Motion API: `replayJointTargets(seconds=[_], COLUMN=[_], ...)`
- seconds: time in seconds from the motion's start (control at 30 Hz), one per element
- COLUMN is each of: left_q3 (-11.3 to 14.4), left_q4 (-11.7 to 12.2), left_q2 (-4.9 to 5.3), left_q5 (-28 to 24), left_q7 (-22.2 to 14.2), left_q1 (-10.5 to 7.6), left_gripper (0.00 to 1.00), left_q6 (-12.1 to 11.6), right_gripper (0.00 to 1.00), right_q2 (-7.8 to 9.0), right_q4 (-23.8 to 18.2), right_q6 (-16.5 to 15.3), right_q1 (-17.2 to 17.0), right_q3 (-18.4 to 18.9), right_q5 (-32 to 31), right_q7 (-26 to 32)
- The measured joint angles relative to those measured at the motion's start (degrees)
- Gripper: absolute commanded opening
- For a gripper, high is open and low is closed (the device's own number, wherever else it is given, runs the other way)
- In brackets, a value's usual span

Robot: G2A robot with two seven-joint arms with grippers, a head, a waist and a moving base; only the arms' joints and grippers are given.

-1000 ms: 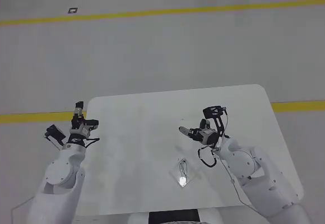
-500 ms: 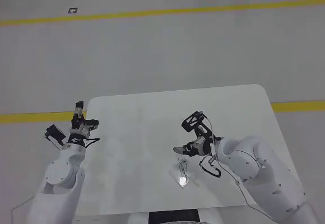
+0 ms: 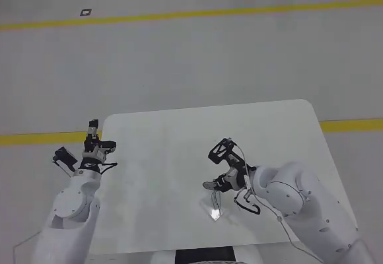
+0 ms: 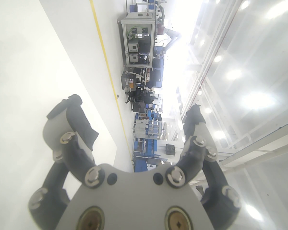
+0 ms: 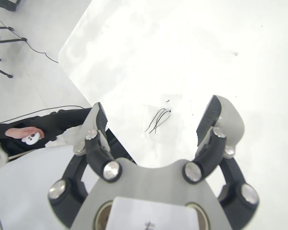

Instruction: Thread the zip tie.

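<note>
Thin black zip ties (image 5: 159,119) lie in a small clear bag (image 3: 214,203) on the white table (image 3: 165,152), near its front edge. My right gripper (image 3: 216,169) hangs open above the table just behind the bag, and the zip ties (image 3: 215,197) show between its spread fingers (image 5: 207,116) in the right wrist view. Nothing is held in it. My left gripper (image 3: 79,144) stays open and empty off the table's left edge, raised and pointing away across the room; its fingers (image 4: 69,116) stand wide apart in the left wrist view.
The table's front edge is close to the bag. A person's hand holding a small white device (image 5: 30,138) shows beyond the table edge in the right wrist view. Yellow floor lines (image 3: 178,13) run behind the table.
My right arm has swung from the right middle of the table toward the front and left, bringing its open gripper over the bag of zip ties. The left arm has kept still.
</note>
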Motion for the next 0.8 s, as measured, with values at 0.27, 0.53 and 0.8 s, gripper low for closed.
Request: replayJointTargets(seconds=[0.27, 0.53, 0.8], left_q3=[0.00, 0.00, 0.00], left_q4=[0.00, 0.00, 0.00], left_q2=[0.00, 0.00, 0.00], left_q5=[0.00, 0.00, 0.00], left_q7=[0.00, 0.00, 0.00], left_q1=[0.00, 0.00, 0.00], left_gripper=[1.00, 1.00, 1.00], left_q6=[0.00, 0.00, 0.00], right_gripper=[1.00, 1.00, 1.00], right_q2=[-0.76, -0.53, -0.46], right_q4=[-1.04, 5.03, 5.30], right_q6=[4.23, 8.41, 8.65], right_q1=[6.13, 11.77, 12.15], right_q3=[-8.04, -15.75, -16.23], right_q5=[-5.72, -1.98, -1.12], right_q7=[12.68, 12.04, 12.04])
